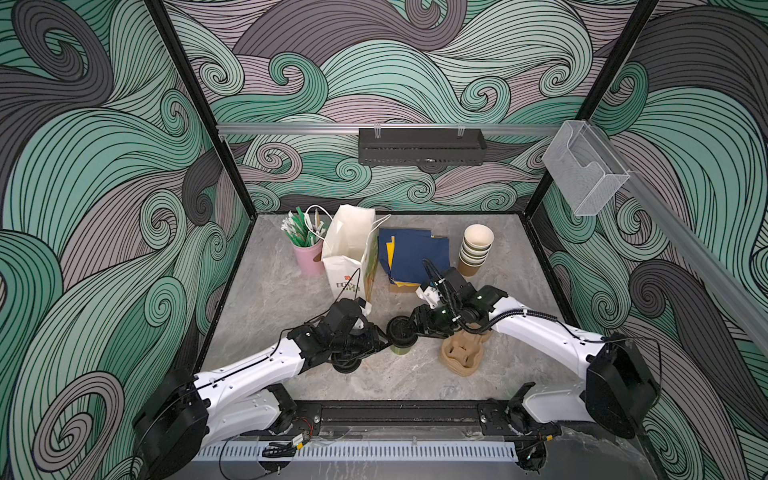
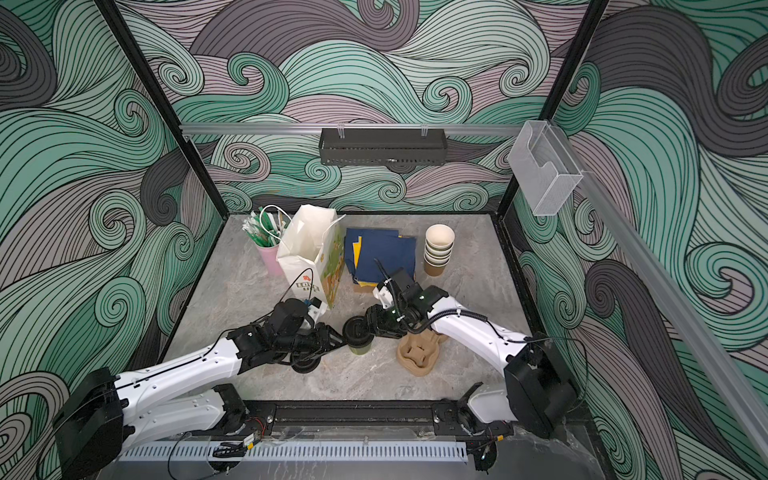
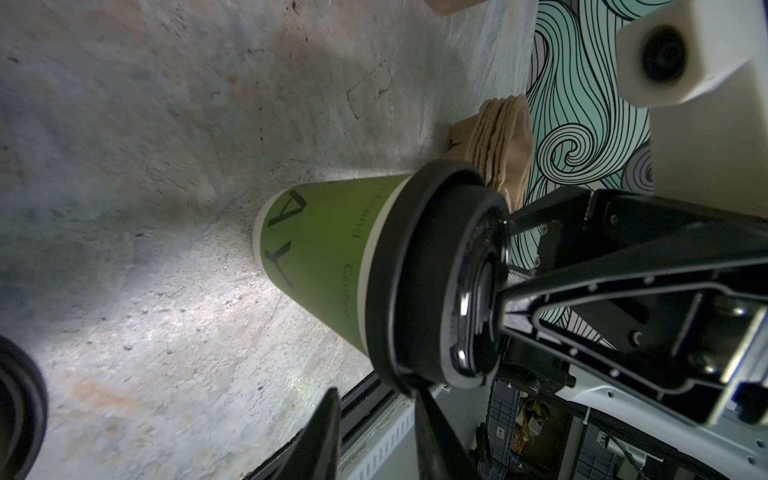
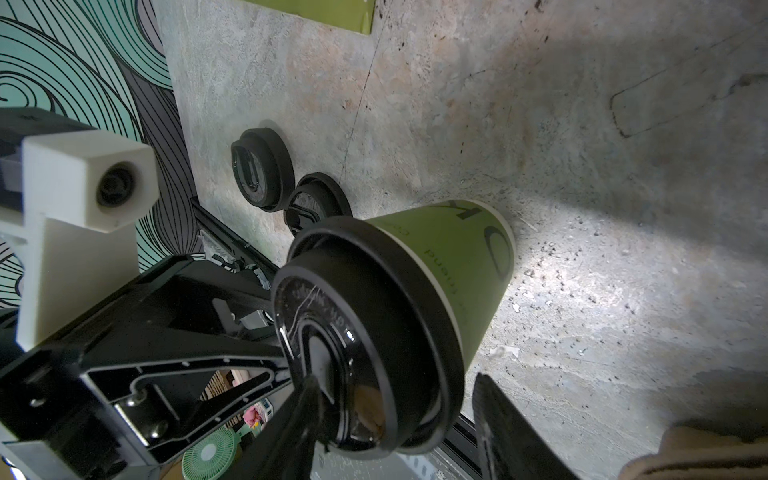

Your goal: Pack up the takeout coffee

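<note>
Two loose black plastic lids (image 4: 262, 174) lie beside the left gripper (image 1: 384, 341), its jaws parted at one capped cup (image 1: 401, 350) — green paper, tapered. The right gripper (image 1: 412, 327) straddles its round cap (image 3: 432, 270) — grip unclear. Just beside it sits one layered pulp-tray stack (image 1: 461, 357).

Dim, spotlit wrist views; blurred foregrounds

- One lidded cup (image 1: 400, 332) is standing between left fingers (image 3: 324, 436) and right fingers (image 4: 511, 432).
- Two loose lids (image 4: 261, 174) are lying by the left fingers.
- One tray stack (image 1: 461, 355) is sitting by the right fingers.
- One bag (image 1: 349, 249), one cup stack (image 1: 476, 249), one straw holder (image 1: 309, 259) and one napkin pile (image 1: 415, 253) are standing farther off.
</note>
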You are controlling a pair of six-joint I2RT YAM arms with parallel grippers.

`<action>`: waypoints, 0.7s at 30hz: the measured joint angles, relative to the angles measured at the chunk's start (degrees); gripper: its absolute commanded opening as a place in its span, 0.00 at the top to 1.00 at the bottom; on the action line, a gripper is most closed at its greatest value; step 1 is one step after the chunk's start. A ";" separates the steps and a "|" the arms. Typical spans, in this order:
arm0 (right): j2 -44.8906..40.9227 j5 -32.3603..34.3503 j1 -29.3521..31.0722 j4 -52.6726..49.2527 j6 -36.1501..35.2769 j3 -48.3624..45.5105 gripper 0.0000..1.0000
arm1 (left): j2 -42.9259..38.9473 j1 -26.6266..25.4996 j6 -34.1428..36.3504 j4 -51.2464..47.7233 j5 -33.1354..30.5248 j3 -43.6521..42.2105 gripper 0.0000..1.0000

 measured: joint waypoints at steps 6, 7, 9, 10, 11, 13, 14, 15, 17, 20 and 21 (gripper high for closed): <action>0.00 0.22 0.09 -0.28 0.00 0.00 0.41 | 0.98 0.04 -0.31 0.07 -0.87 0.00 0.72; 0.00 0.24 0.09 -0.39 0.00 0.00 0.41 | 1.11 0.04 -0.39 0.17 -0.96 0.07 0.73; 0.00 0.26 0.09 -0.48 0.00 0.00 0.41 | 1.22 0.04 -0.42 0.22 -1.03 0.13 0.73; 0.00 0.31 0.09 -0.48 0.00 0.00 0.41 | 1.44 0.04 -0.42 0.17 -1.07 0.33 0.74; 0.00 0.35 0.09 -0.50 0.00 0.00 0.41 | 1.66 0.04 -0.39 0.15 -1.09 0.52 0.75; 0.00 0.61 0.13 -0.48 0.00 0.00 0.42 | 2.25 0.04 -0.31 -0.37 -1.16 1.22 0.76; 0.02 0.66 0.13 -0.48 0.02 -0.02 0.42 | 2.49 0.04 -0.22 -0.66 -1.18 1.51 0.76; 0.02 0.68 0.13 -0.46 0.04 -0.02 0.42 | 2.71 0.04 -0.02 -1.22 -1.18 1.95 0.77; 0.11 0.72 0.13 -0.42 0.09 -0.02 0.42 | 2.95 0.04 0.24 -1.86 -1.20 2.40 0.78; 0.31 0.68 0.13 -0.22 0.13 -0.02 0.42 | 3.08 0.04 0.87 -2.91 -1.25 2.97 0.79; 0.33 0.66 0.13 -0.13 0.13 -0.02 0.43 | 3.10 0.04 1.14 -3.06 -1.22 3.02 0.79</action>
